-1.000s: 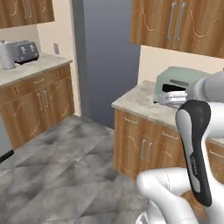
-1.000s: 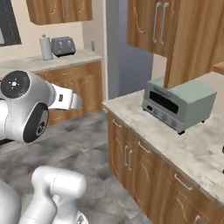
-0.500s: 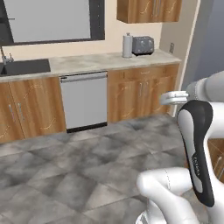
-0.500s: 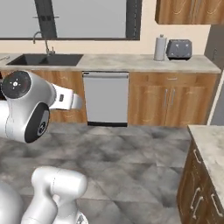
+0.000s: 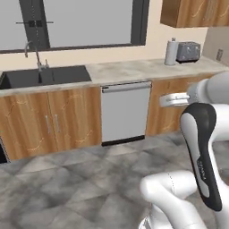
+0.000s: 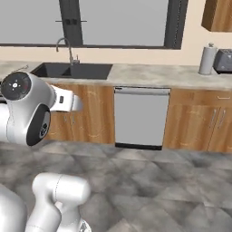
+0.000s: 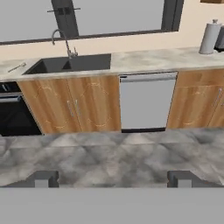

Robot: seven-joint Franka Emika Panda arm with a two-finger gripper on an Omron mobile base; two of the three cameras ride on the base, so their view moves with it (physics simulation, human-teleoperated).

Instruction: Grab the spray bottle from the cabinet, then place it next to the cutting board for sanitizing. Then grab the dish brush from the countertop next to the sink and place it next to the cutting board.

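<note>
Grey marbled floor tiles [image 7: 109, 157] stretch ahead of the jaws [image 7: 113, 178], which hang spread wide apart with nothing between them; their two dark fingertips [image 7: 43, 178] stand well apart at the bottom of the hand view. Beyond the floor, straight ahead, runs a long bench [image 7: 144, 59] of pale marbled stone over wooden base cabinets [image 7: 74, 105]. Ahead and to the left of the jaws, the black sink [image 7: 70, 64] is sunk into that bench, with its slim gooseneck faucet [image 7: 63, 40] rising behind it against a wide window [image 7: 118, 15]. On the bench just left of the sink lies a small thin pale object [image 7: 17, 67] (too small to tell whether it is the dish brush). A grey dishwasher front [image 7: 146, 101] sits almost straight ahead of the jaws, below the bench. Left of the cabinets is a dark oven front [image 7: 15, 116]. Far ahead to the right, a white paper towel roll [image 7: 209, 37] stands upright on the bench, with a grey toaster [image 5: 188, 51] just beside it. In the left base view the white arm [image 5: 201, 147] rises at the lower right, and a wooden wall cabinet [image 5: 194, 12] hangs above the toaster.
</note>
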